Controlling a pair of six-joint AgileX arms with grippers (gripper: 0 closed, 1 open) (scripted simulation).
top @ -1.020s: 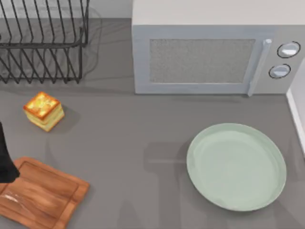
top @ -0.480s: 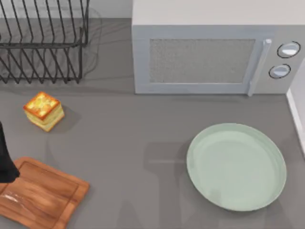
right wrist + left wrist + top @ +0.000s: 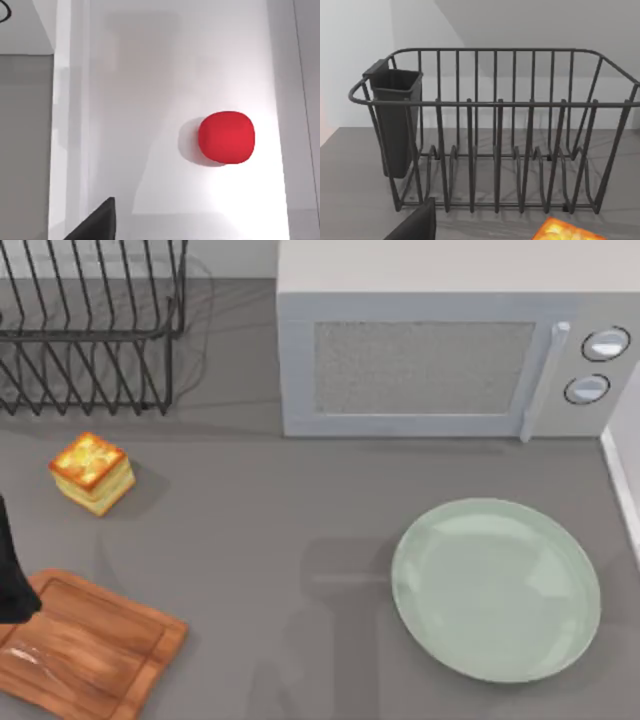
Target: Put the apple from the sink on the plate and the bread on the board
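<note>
Nothing on the table has shifted since the earlier top views: the bread (image 3: pixel 92 472) sits where it was, on the grey counter (image 3: pixel 270 540) below the rack (image 3: pixel 90 330), and apart from the board (image 3: pixel 85 648) at the lower left. The plate (image 3: pixel 496 590) lies bare at the right, below the microwave (image 3: pixel 440 350). The left arm (image 3: pixel 12 570) stays at the left edge above the board. The right wrist camera looks down on the apple (image 3: pixel 226 137), resting on the white sink floor (image 3: pixel 150 100). Whether either gripper is open cannot be told.
</note>
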